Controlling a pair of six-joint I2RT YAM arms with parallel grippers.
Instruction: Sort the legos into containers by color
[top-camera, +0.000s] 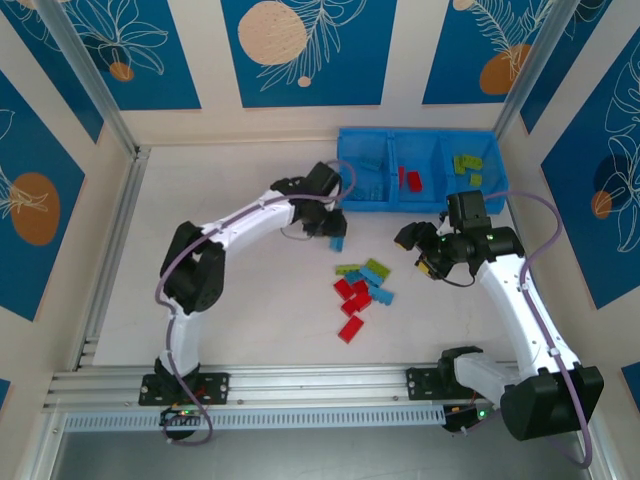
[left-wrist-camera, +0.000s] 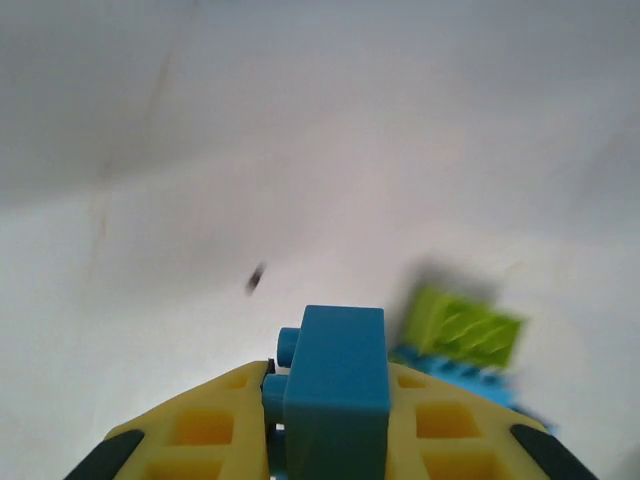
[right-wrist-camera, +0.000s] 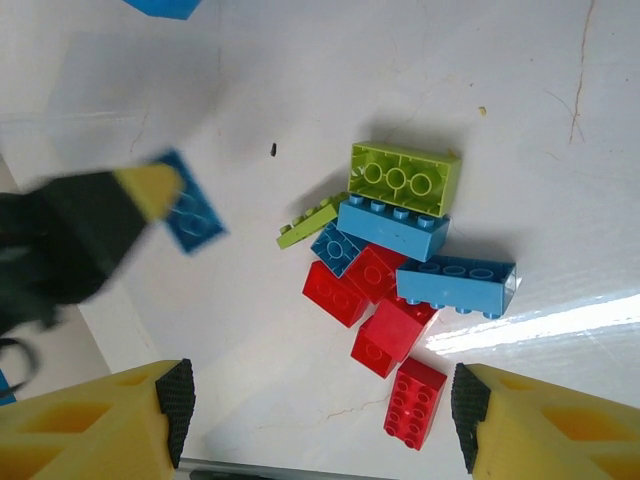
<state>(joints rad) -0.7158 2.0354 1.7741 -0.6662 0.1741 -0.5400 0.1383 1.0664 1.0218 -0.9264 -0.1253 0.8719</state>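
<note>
Legos (top-camera: 362, 290): small moulded plastic bricks in red, light blue and lime green. Judged light, rigid, smooth-walled and not fragile; best pinched across two flat opposite side walls, since the smooth sides may slip in a shallow hold. Top view: a loose heap lies on the counter (top-camera: 250, 310) between the arms, near the containers (top-camera: 420, 131), whose middle and right compartments hold red and green bricks. The left end effector (top-camera: 336, 234) is closed on one light blue brick (top-camera: 339, 243), just short of the tray's near wall. The right end effector (top-camera: 420, 252) is beside the heap. Left wrist view: that brick is clamped between the yellow fingers (left-wrist-camera: 200, 430), with a green brick (left-wrist-camera: 465, 328) on the counter beyond. Right wrist view: the jaws stand apart with nothing between them, above the heap; a large green brick (right-wrist-camera: 405, 178) lies at its edge with exposed side walls, seemingly an easy pick.
</note>
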